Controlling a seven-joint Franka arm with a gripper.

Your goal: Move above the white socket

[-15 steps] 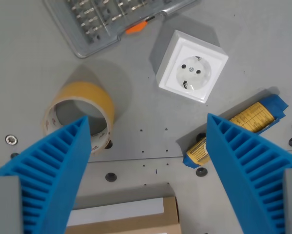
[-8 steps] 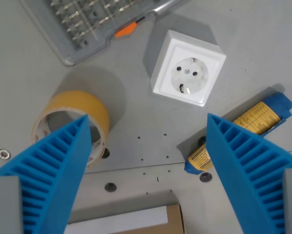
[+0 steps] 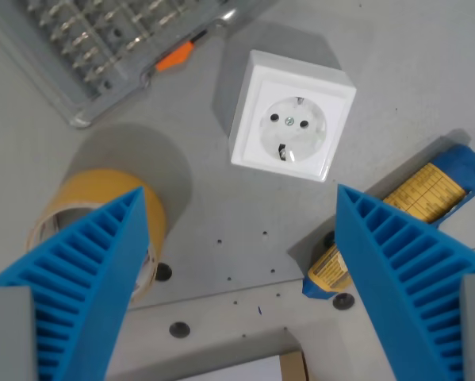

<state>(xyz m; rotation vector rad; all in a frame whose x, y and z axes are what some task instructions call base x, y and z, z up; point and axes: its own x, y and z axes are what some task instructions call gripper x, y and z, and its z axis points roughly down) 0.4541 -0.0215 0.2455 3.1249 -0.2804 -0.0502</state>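
Grey perforated tabletop (image 3: 245, 214) fills the wrist view. We note the gripper (image 3: 239, 208) with blue ribbed fingers (image 3: 86, 278) spread wide, empty. White socket (image 3: 292, 115) lies flat ahead of the fingertips, nearer the right finger. We judge it rigid, light, smooth-sided; grasp across opposite side walls. Square housing, round recessed face, two pin holes.

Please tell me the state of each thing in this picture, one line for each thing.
socket: lying face up, nothing plugged in
tape roll: lying flat, partly hidden by the left finger
bit case: closed, orange latch visible
blue-wrapped item: lying flat, partly hidden by the right finger
gripper: open, holding nothing
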